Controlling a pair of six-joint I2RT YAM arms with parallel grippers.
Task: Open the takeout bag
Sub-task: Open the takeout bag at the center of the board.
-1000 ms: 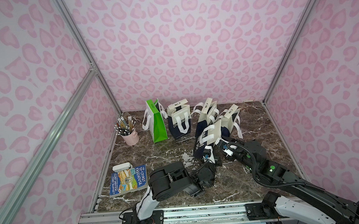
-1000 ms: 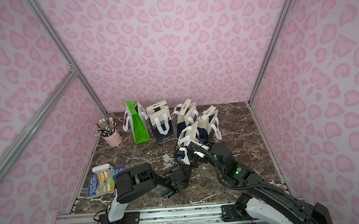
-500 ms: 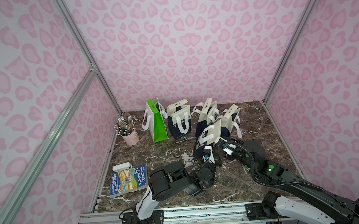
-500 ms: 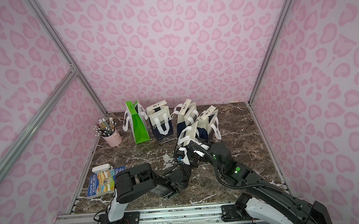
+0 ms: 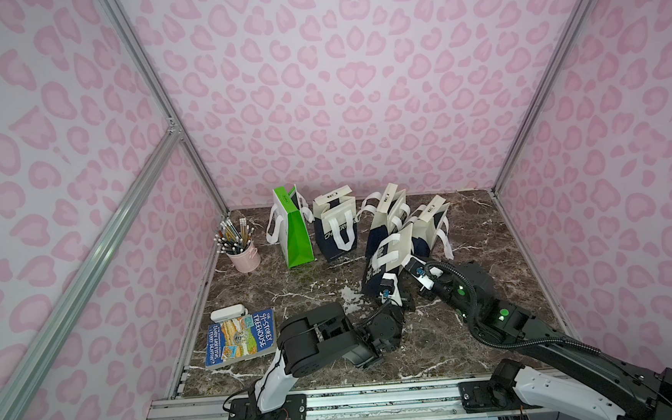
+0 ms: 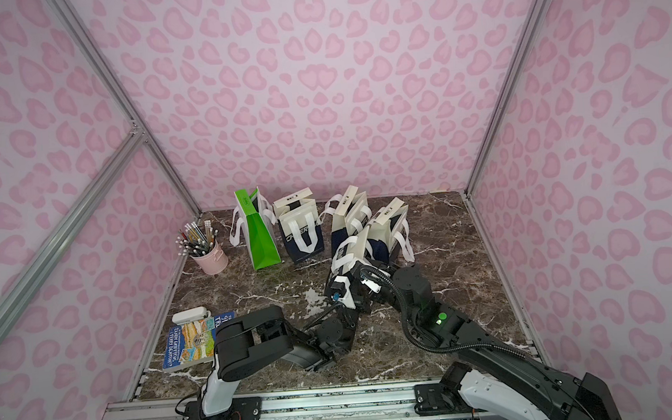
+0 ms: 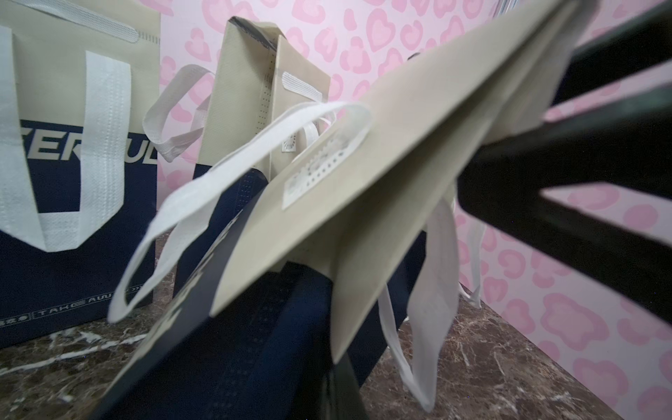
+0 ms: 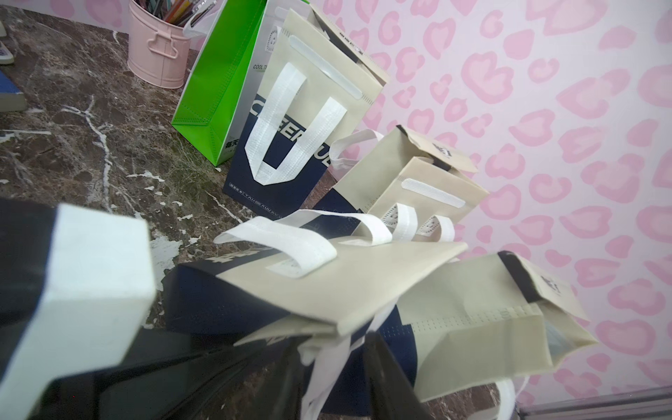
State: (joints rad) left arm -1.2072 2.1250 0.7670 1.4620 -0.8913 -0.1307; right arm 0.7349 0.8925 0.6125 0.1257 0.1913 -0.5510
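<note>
The bag (image 5: 389, 251) leans tilted, right of the green bag (image 5: 295, 233) and nearer the robot. The left gripper (image 5: 387, 287) is clamped on its navy lower part. The right gripper's (image 8: 327, 385) jaws stand apart around its white handle (image 8: 336, 351).

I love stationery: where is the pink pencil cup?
In both top views the pink pencil cup stands by the left wall beside the green bag.

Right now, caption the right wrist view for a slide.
Tilted takeout bag up close; green bag and pink pencil bucket beyond, on marble table.
</note>
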